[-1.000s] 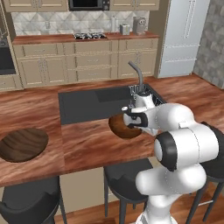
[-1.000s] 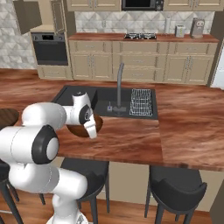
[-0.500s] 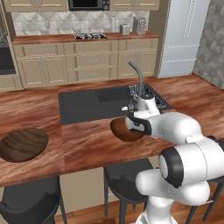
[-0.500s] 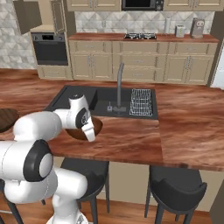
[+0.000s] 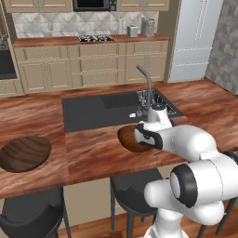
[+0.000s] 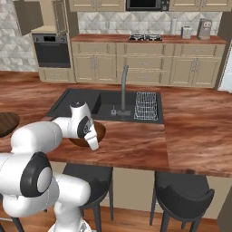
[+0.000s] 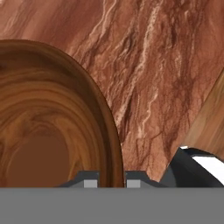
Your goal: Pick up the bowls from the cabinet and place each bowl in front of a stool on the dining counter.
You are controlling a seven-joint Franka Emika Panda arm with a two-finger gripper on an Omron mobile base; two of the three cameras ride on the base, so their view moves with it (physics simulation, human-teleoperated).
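My gripper (image 7: 111, 180) is shut on the rim of a dark brown wooden bowl (image 7: 43, 131), one finger inside the rim and one outside. In the left base view this bowl (image 5: 128, 139) sits low at the dining counter (image 5: 93, 153), just in front of the sink and above a black stool (image 5: 135, 190); whether it touches the top I cannot tell. From the right base view the gripper (image 6: 93, 141) covers part of that bowl (image 6: 100, 131). A second bowl (image 5: 24, 153) rests on the counter at the far left, above another stool (image 5: 32, 214).
The black sink (image 5: 97, 109) and metal faucet (image 5: 148, 88) lie just behind the held bowl, with a dish rack (image 6: 146, 106) beside them. The cabinet (image 6: 36, 16) hangs with doors open at the upper left. A further stool (image 6: 183, 195) stands to the right.
The held bowl has come slightly down and toward the counter's front edge. My elbow has swung lower and forward. The gripper stays shut on the rim.
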